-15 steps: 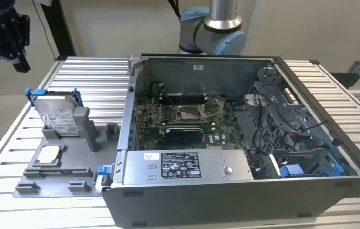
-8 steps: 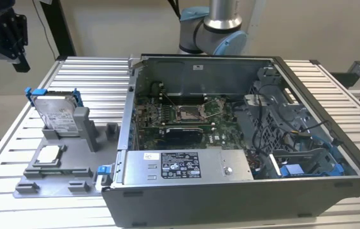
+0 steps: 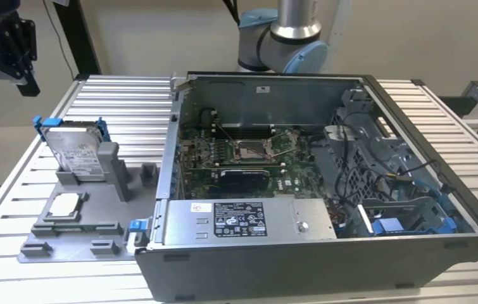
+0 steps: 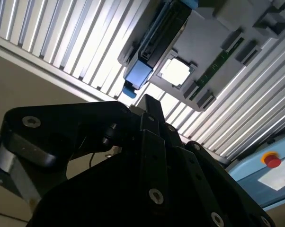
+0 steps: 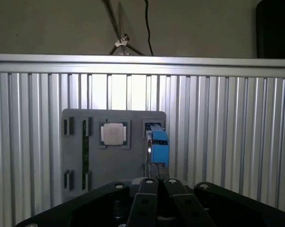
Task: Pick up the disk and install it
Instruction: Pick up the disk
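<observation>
exterior view: closed, empty claw [image 3: 26,85] hangs above the disk [image 3: 74,149], upright in a grey holder [image 3: 95,221] beside the computer case [image 3: 306,263].

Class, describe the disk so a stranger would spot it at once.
On the exterior view's left, beside the open case, lies a grey holder. The disk stands upright in it, silver with a blue bracket, unlike the small square chip lying flat nearby.
</observation>
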`<state>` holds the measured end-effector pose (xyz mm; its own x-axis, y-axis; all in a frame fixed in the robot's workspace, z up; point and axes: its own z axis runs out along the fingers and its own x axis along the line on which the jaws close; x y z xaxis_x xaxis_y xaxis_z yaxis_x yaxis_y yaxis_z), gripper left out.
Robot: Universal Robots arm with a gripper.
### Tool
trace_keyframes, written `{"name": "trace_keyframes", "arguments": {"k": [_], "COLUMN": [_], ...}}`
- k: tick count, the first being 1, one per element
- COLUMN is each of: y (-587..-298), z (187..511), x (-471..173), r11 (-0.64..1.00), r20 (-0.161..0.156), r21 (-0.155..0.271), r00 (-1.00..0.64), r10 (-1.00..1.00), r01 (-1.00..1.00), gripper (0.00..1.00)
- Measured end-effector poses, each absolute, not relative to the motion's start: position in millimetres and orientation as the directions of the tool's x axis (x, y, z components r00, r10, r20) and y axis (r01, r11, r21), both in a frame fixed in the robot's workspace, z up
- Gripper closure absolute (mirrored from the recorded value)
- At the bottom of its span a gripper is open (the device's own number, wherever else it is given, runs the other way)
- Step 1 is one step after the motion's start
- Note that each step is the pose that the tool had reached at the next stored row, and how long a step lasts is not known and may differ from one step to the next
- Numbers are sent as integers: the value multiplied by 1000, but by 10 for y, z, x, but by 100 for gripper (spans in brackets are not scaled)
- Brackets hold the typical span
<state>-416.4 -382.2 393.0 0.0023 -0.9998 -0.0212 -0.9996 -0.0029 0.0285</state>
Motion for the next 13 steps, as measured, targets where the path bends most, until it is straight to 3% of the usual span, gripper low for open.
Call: {"name": "trace_keyframes", "arguments": {"k": [13], "y": [-3822], "z": [3929], "x": [-4164], "r11": [-4], "r20": [-21], "r21": [28], "r00": [3], "r10": [-1000], "r01": [-1000], "gripper": [100]}}
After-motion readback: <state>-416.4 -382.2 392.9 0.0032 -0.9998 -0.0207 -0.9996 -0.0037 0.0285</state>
